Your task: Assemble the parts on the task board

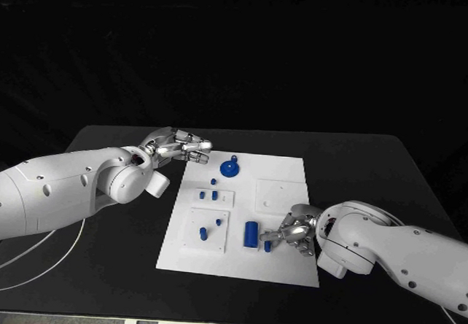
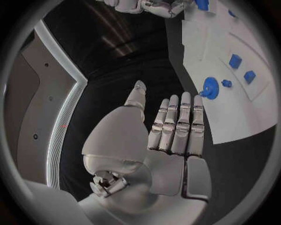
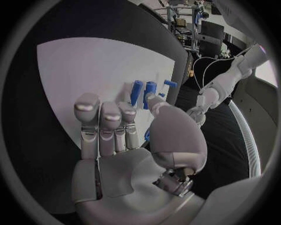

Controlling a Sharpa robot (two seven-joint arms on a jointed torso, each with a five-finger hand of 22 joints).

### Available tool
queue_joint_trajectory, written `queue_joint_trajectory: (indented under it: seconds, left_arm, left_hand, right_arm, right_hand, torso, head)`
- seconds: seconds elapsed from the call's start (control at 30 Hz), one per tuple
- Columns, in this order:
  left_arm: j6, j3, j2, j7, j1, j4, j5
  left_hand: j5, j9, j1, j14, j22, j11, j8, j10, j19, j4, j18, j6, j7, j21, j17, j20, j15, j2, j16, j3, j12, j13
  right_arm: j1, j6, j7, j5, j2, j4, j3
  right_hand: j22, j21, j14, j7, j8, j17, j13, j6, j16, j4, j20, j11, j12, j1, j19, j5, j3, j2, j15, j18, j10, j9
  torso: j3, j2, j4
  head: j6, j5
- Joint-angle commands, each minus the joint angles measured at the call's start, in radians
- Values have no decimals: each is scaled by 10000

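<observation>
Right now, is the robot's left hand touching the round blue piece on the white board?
Apart. In the left wrist view the left hand is flat and open, with black table showing between its fingertips and the round blue piece.

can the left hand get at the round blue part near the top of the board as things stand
Probably yes. The left hand is open and empty beside the task board's far left corner, and the round blue part lies just past its fingertips with nothing between them.

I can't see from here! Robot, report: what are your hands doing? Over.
Left hand open, off the task board's far-left corner. Right hand over the board's near right, beside a blue cylinder; grip unclear. Nothing in the way.
</observation>
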State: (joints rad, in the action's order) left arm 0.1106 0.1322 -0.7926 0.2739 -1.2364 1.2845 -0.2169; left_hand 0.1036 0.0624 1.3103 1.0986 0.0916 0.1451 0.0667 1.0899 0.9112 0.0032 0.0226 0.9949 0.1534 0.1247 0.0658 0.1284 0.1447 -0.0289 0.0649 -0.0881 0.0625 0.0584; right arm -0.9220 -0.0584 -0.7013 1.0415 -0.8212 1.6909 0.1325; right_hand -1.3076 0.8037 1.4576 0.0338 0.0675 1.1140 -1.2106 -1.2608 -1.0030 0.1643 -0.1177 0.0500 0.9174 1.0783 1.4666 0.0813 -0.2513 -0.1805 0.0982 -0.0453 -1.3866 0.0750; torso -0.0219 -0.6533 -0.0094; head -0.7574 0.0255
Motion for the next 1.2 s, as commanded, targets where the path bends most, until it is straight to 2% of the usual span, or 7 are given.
queue_joint_trajectory:
  seconds: [0.03, 0.23, 0.37, 0.53, 0.67, 1.07, 1.2]
  left_arm:
    - [-129, -7, -2, 24, 0, 11, -29]
    - [-134, -6, -18, 1, 0, 12, -60]
    - [-128, -6, -33, -10, 0, 13, -71]
    - [-137, -3, -45, -27, 0, 11, -80]
    - [-141, -1, -48, -54, 0, 11, -92]
    - [-165, 10, -45, -101, 0, 9, -150]
    - [-170, 12, -44, -100, 0, 8, -157]
  left_hand:
    - [-43, 1, -30, -85, -10, 1, -9, -43, -28, 70, -8, -63, 35, 11, 12, 15, 1, -91, -39, 11, -17, 5]
    - [-43, 1, -30, -85, -10, 1, -9, -43, -28, 70, -8, -63, 35, 11, 12, 15, 1, -91, -39, 11, -17, 5]
    - [-43, 1, -30, -85, -10, 1, -9, -43, -28, 70, -8, -63, 35, 11, 12, 15, 1, -91, -39, 11, -17, 5]
    - [-36, 2, 6, -93, -32, 0, -7, -42, -35, 72, -2, -53, 32, 28, 14, 19, 4, -74, -39, 6, -16, 5]
    - [-36, 2, 6, -93, -32, 0, -7, -42, -35, 72, -2, -53, 32, 28, 14, 19, 4, -74, -39, 6, -16, 5]
    - [11, 1, 43, -91, -37, -4, -8, -43, -34, 40, -1, -50, 30, 35, 14, 17, 1, -55, -38, 12, -17, 5]
    - [11, 1, 43, -91, -37, -4, -8, -43, -34, 40, -1, -50, 30, 35, 14, 17, 1, -55, -38, 12, -17, 5]
  right_arm:
    - [24, 183, 70, -111, 20, 50, -19]
    - [24, 506, 285, -20, -83, 119, -7]
    - [25, 829, 518, -60, -220, 212, 5]
    - [26, 1123, 713, -194, -408, 319, 16]
    - [34, 1227, 850, -238, -511, 390, 19]
    - [90, 1430, 932, 18, -602, 448, 21]
    - [106, 1368, 881, 133, -565, 411, 21]
  right_hand:
    - [-968, -23, 19, 16, -34, 0, 3, -37, 12, 53, -75, -11, 19, -4, 475, 28, 34, -106, 47, -76, -50, 3]
    - [-971, -15, 18, 24, -35, 4, 2, -44, 14, -257, -77, -15, 20, 247, 472, 39, 180, -139, 49, -75, -47, -2]
    - [-966, -37, 11, 31, -34, -9, 11, -27, 44, -278, -78, -17, 0, 380, 467, 407, 869, -56, 54, -82, -31, -1]
    - [-962, -69, 13, 33, -32, -1, -8, 18, 59, -71, -78, -23, 11, 507, 469, 1248, 2021, 214, 49, -88, -15, 5]
    - [-968, -57, 20, 38, -36, 18, -11, 49, 51, -418, -74, -25, 10, 489, 474, 1778, 3053, 692, 46, -87, -12, 10]
    - [-970, -35, 20, 28, -40, 40, -17, 6, 42, -1296, -78, -16, 28, 784, 467, 1945, 2843, 979, 56, -84, -28, -19]
    - [-973, -19, 21, 4, -48, 53, -19, -5, 31, -1527, -86, -5, 35, 855, 472, 1686, 2500, 1103, 63, -77, -36, -29]
  torso:
    - [2, -2, 6]
    - [0, 1, 7]
    - [-3, -1, 3]
    - [-2, 2, -12]
    - [-4, -3, -6]
    - [2, -1, 4]
    - [5, 1, 6]
  head:
    - [-3, 10]
    - [17, 14]
    - [79, 31]
    - [98, 27]
    - [94, 39]
    - [87, -3]
    - [79, -11]
